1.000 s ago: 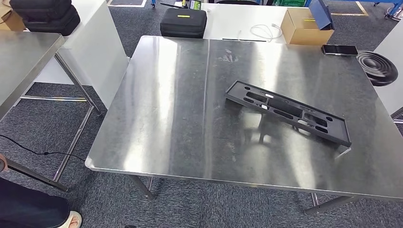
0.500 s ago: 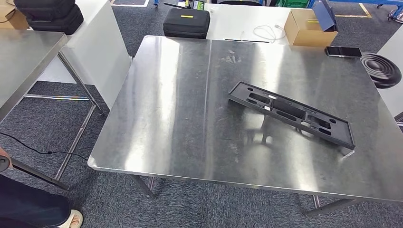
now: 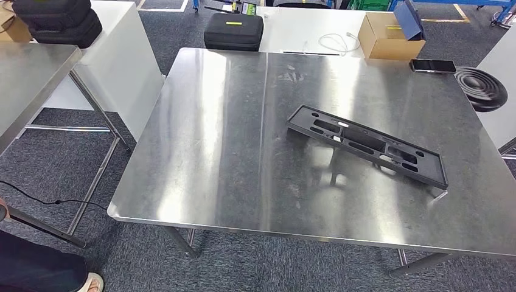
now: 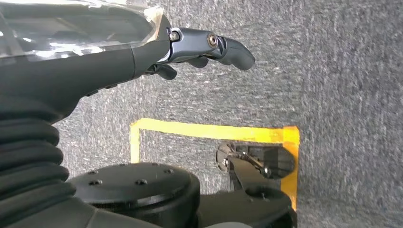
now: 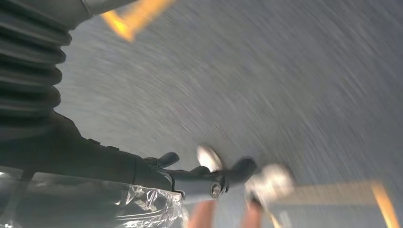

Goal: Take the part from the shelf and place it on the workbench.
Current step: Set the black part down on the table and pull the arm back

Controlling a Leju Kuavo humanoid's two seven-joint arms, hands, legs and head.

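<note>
Two things sit beyond the part (image 3: 367, 145): phone (image 3: 433, 66), box (image 3: 386, 34).

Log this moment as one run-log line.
part: long black plastic frame with cut-outs, flat on steel workbench | left hand: holds nothing, over grey carpet | right hand: blurred, state unclear

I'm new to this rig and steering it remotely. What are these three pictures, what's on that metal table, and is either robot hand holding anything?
The wide picture comes from the robot's head, looking down at a steel workbench. A long black part with cut-outs lies on it, toward the right. The other two come from cameras at the wrists, turned on their side, looking at grey carpet. The left robot hand holds nothing, with one finger stretched out. The right robot hand is blurred, so whether it holds anything is unclear.
</note>
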